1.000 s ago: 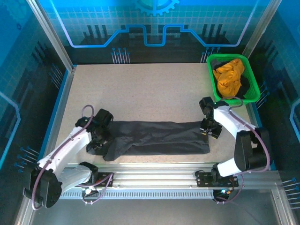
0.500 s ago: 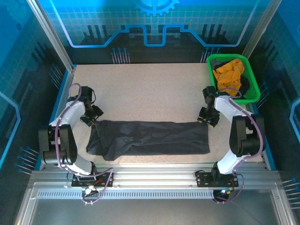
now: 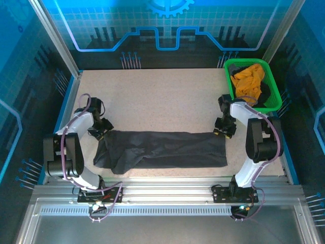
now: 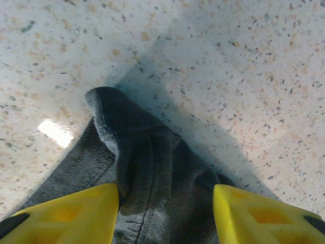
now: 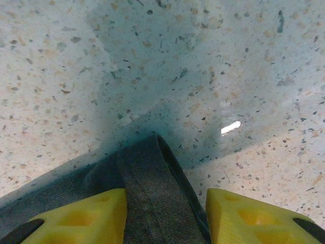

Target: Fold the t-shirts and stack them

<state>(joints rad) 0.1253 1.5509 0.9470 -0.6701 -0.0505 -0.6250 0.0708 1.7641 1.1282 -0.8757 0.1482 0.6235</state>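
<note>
The dark charcoal cloth t-shirt (image 3: 162,148) lies as a long folded strip on the pale speckled table (image 3: 162,96), spanning from one gripper to the other. The left gripper (image 4: 165,195) straddles its far left corner and the right gripper (image 5: 166,201) its far right corner. Their yellow fingers (image 4: 76,211) stand partly apart with cloth between them; whether they pinch it I cannot tell. Beyond the right gripper, a bright orange t-shirt (image 3: 250,81) sits bunched in a green plastic basket (image 3: 229,84).

The upper half of the worktop (image 3: 167,96) lies bare — open passage from the left edge to the green basket (image 3: 246,61) at upper right, a raised obstacle. Across the lower middle the black t-shirt (image 3: 167,150) lies flat, the left tool (image 3: 100,133) and right tool (image 3: 224,132) with their arms flanking its upper corners.
</note>
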